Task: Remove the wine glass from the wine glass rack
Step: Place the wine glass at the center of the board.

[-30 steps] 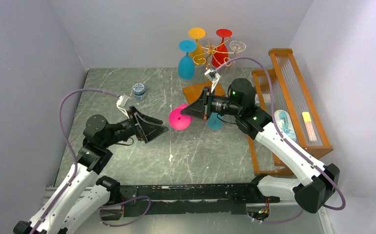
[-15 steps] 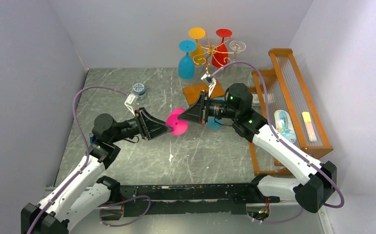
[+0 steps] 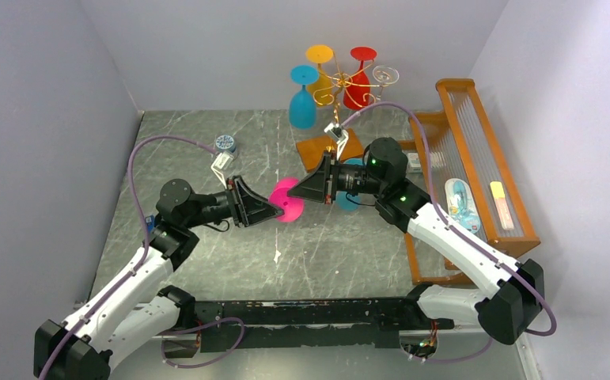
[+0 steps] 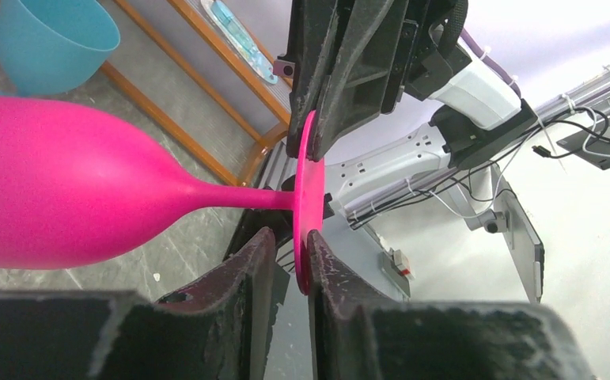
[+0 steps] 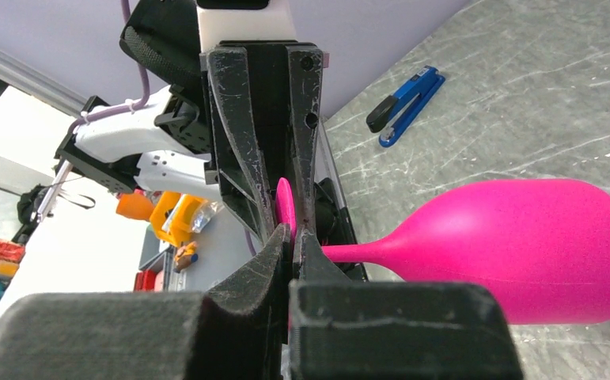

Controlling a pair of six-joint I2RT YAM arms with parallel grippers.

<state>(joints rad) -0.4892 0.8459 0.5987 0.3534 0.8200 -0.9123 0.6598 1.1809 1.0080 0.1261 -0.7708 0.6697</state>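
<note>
The pink wine glass (image 3: 287,202) hangs in mid-air off the wine glass rack (image 3: 337,79), a gold wire tree on a brown base at the back. My right gripper (image 5: 295,233) is shut on the rim of its round foot (image 5: 283,202). Opposite it, my left gripper (image 4: 289,237) straddles the same foot (image 4: 308,198). Its jaws stand narrow: one pad touches the disc and a slim gap shows at the other. The pink bowl (image 4: 56,190) hangs down between the arms. Blue (image 3: 301,107), yellow (image 3: 319,54), red (image 3: 358,91) and clear (image 3: 385,75) glasses hang on the rack.
A teal glass (image 3: 349,198) stands on the table behind my right wrist. An orange wooden frame (image 3: 475,158) with clear rods runs along the right side. A small blue-lidded jar (image 3: 225,145) sits at the back left. A blue stapler (image 5: 406,96) lies on the marble table.
My left arm has reached right to the pink glass and its jaws have narrowed around the foot. My right gripper, holding the glass, has shifted only slightly.
</note>
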